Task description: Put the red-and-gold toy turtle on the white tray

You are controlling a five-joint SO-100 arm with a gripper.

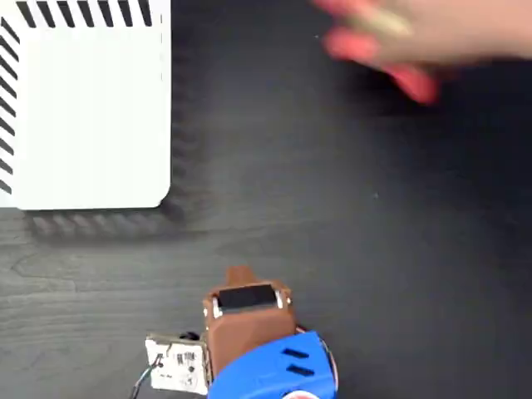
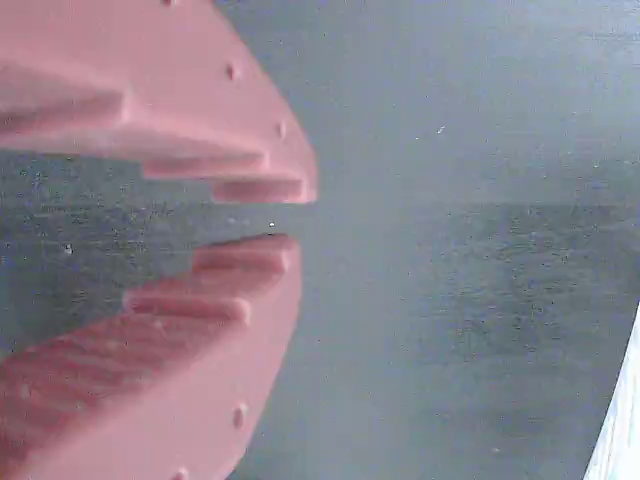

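Fixed view: the white tray (image 1: pixel 87 108) lies at upper left on the dark surface (image 1: pixel 349 249). A blurred hand (image 1: pixel 399 37) at the top edge appears to carry the red-and-gold toy turtle (image 1: pixel 378 23); it is not clearly set down. The arm (image 1: pixel 258 341) sits folded at the bottom edge.

Wrist view: the claw (image 2: pixel 290 215) is empty, jaws nearly closed with a narrow gap. Wait until the hand clears, spread the jaws wide, then approach.

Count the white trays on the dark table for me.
1. The large flat white tray with black diagonal edge stripes lies at the top left of the fixed view, partly cut off by the frame; the pale edge at the wrist view's bottom right may be it too.
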